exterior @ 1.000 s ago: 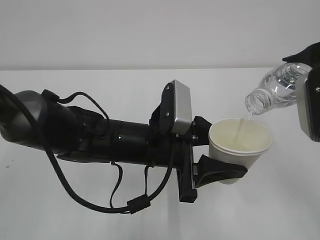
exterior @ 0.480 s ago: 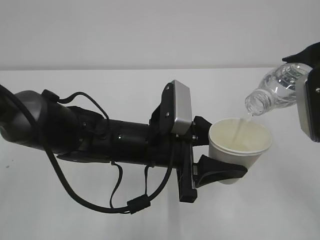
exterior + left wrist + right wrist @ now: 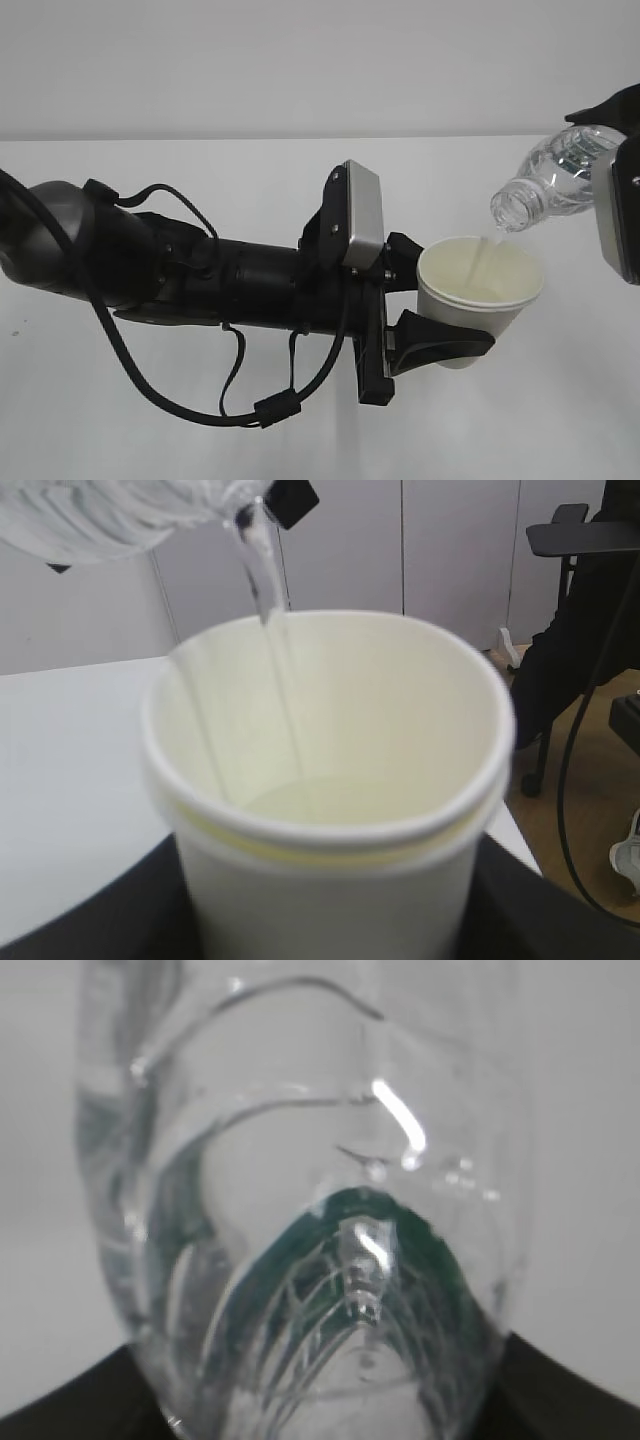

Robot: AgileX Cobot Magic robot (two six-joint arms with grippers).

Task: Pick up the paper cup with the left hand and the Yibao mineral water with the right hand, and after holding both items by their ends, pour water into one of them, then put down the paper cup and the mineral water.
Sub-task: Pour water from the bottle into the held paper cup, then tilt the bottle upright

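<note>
A: Start with the exterior view. Where is the paper cup [image 3: 478, 296]?

B: Toward four o'clock of centre, lifted clear of the white table [image 3: 200, 440]. The left hand [image 3: 432, 300] comes in from nine o'clock on its thick black arm and pinches the cup's lower wall, one black finger [image 3: 440, 345] under it at six o'clock, the other behind at ten o'clock. The cup stands roughly upright, mouth open.

A: And the Yibao mineral water [image 3: 552, 180]?

B: At two o'clock, tilted neck down, its open mouth just above the cup's rim at one o'clock. A thin stream of water [image 3: 484, 252] falls into the cup. The right hand [image 3: 615, 180] sits at the frame's edge, clamped on the bottle's far end.

A: Left wrist view?

B: The cup [image 3: 330, 880] fills the frame. The stream [image 3: 275, 640] enters from eleven o'clock, and a shallow pool lies on the bottom. The bottle's mouth [image 3: 130, 510] shows at the top.

A: Right wrist view?

B: Only the bottle's clear ribbed body [image 3: 310, 1210] very close, green showing through at six o'clock. Dark gripper parts sit at both lower corners.
</note>
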